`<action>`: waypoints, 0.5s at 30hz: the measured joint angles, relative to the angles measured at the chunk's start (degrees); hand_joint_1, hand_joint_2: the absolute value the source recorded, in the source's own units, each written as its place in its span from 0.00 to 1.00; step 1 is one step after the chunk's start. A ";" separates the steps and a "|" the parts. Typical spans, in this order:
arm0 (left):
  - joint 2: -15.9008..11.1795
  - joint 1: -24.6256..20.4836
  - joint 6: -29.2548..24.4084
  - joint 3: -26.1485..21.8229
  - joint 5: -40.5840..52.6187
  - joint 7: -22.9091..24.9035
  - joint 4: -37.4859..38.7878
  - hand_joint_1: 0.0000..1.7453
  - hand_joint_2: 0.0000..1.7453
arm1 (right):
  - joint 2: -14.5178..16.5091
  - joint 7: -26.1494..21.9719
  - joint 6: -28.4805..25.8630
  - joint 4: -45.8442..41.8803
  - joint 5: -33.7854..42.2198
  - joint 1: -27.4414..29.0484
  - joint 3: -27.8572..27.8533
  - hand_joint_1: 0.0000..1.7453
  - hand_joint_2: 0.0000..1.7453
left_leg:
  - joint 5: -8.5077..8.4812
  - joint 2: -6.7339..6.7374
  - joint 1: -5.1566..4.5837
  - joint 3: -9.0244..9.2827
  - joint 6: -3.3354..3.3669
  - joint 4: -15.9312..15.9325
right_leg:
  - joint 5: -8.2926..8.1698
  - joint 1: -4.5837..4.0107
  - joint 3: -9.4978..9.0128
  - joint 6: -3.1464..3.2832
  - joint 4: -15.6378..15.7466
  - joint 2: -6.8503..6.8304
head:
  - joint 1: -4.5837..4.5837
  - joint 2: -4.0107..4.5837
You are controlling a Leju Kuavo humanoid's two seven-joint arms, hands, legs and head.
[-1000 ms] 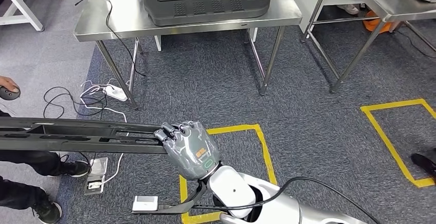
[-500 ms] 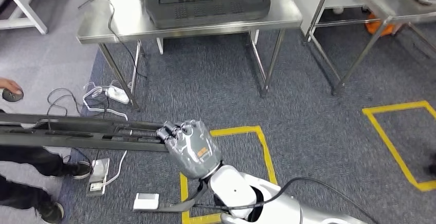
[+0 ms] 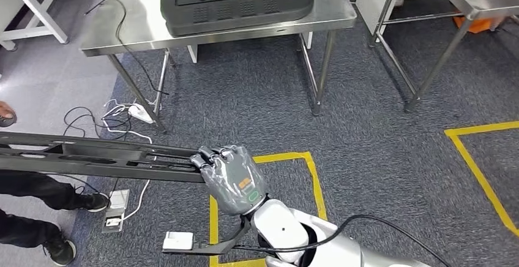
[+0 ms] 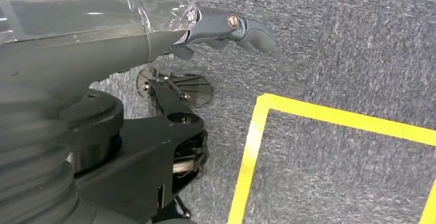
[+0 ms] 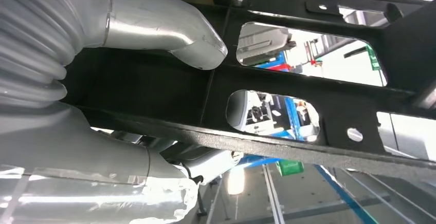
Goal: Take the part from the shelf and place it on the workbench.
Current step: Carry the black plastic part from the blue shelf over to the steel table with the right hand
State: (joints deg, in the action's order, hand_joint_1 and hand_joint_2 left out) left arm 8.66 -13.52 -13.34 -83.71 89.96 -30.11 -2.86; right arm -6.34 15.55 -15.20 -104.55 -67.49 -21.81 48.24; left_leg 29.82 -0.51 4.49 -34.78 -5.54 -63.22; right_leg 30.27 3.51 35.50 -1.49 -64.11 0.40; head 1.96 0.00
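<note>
Right hand (image 3: 232,178) is clamped on one end of the long black part (image 3: 92,157), its fingers (image 3: 211,155) curled over the top edge and its thumb (image 5: 169,31) pressed against the slotted frame, as the right wrist view shows. That part hangs level above the carpet, reaching out toward the robot's left. So the pickup looks done; carrying it to the steel workbench (image 3: 122,34) ahead and setting it down is what remains. Left hand (image 4: 226,26) hangs low over the floor, holding nothing, and I cannot tell its spread
</note>
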 joint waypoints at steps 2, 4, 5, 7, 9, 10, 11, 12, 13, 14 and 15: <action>0.00 -0.10 -0.18 0.00 0.00 0.04 0.01 0.00 1.00 | 0.01 -0.03 -0.02 -0.07 -0.05 -0.04 0.00 1.00 1.00 | 2.83 0.55 -0.84 -3.93 0.71 -7.25 | 0.05 -0.64 -0.50 0.13 0.41 -0.29 | -0.27 0.00; 0.00 -0.04 -0.37 0.00 0.00 0.15 0.01 0.00 1.00 | 0.01 -0.08 -0.02 -0.08 -0.07 -0.04 -0.01 1.00 1.00 | 4.41 0.63 -2.05 -7.90 1.72 -13.33 | 0.23 -1.55 -0.90 0.32 0.69 -0.40 | -0.34 0.00; 0.00 0.00 -0.44 0.00 0.00 0.20 0.01 0.00 1.00 | 0.01 -0.10 -0.02 -0.08 -0.07 -0.04 -0.01 1.00 1.00 | 3.78 0.61 -2.72 -8.66 2.54 -13.73 | 0.39 -2.09 -1.18 0.48 0.79 -0.39 | -0.34 0.00; -0.01 0.00 -0.51 0.01 0.00 0.27 0.01 0.00 1.00 | 0.01 -0.12 -0.02 -0.11 -0.09 -0.05 -0.02 1.00 1.00 | -0.35 0.55 -4.43 -7.25 5.12 -8.51 | 0.81 -3.25 -2.22 0.93 1.23 -0.33 | -0.36 0.00; -0.15 -0.07 -0.52 0.01 0.00 0.35 -0.02 0.00 1.00 | 0.01 -0.14 -0.02 -0.14 -0.12 -0.06 -0.04 1.00 1.00 | -3.93 0.55 -5.90 -4.79 8.24 -1.71 | 1.09 -3.93 -3.51 1.32 2.29 -0.34 | 0.06 0.00; -0.21 -0.11 -0.53 0.01 0.00 0.39 -0.03 0.00 1.00 | 0.01 -0.14 -0.03 -0.15 -0.13 -0.07 -0.05 1.00 1.00 | -4.73 0.57 -6.38 -3.92 9.25 0.62 | 1.11 -3.91 -3.93 1.39 2.88 -0.36 | 0.22 0.00; -0.28 -0.14 -0.54 0.02 0.00 0.43 -0.03 0.00 1.00 | 0.01 -0.15 -0.03 -0.15 -0.14 -0.08 -0.07 1.00 1.00 | -4.81 0.57 -6.70 -3.47 9.76 1.76 | 1.08 -3.68 -4.21 1.36 3.43 -0.42 | 0.33 0.00; -0.28 -0.16 -0.54 0.02 0.00 0.45 -0.02 0.00 1.00 | 0.01 -0.15 -0.04 -0.18 -0.15 -0.10 -0.09 1.00 1.00 | -5.02 0.51 -6.96 -2.94 9.92 2.86 | 1.00 -3.45 -4.52 1.26 4.07 -0.46 | 0.23 0.00; -0.26 -0.13 -0.54 0.02 0.01 0.45 -0.02 0.00 1.00 | 0.00 -0.16 -0.04 -0.23 -0.16 -0.10 -0.10 1.00 1.00 | -5.50 0.53 -6.83 -2.09 9.87 4.23 | 1.06 -3.38 -4.93 1.17 4.46 -0.54 | 0.03 0.00; -0.24 -0.12 -0.54 0.02 0.01 0.45 -0.02 0.00 1.00 | -0.02 -0.16 -0.05 -0.28 -0.18 -0.14 -0.13 1.00 1.00 | -5.93 0.59 -6.61 -1.19 9.75 5.52 | 1.32 -3.42 -5.22 0.99 4.46 -0.55 | -0.03 0.00; -0.22 -0.16 -0.54 0.02 -0.01 0.45 -0.02 0.00 1.00 | -0.03 -0.16 -0.06 -0.34 -0.20 -0.23 -0.15 1.00 1.00 | -6.28 0.69 -6.21 -0.28 9.62 6.79 | 2.03 -3.51 -4.99 0.76 3.52 -0.50 | -0.01 0.00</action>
State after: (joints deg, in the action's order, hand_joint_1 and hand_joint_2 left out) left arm 8.44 -13.68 -13.88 -83.69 89.96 -29.66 -2.89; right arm -6.38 15.38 -15.26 -104.89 -67.69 -22.04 48.09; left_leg 23.54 0.17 -1.72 -35.06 4.08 -56.44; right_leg 32.30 0.00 30.52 -0.73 -60.58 -0.10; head 1.95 0.00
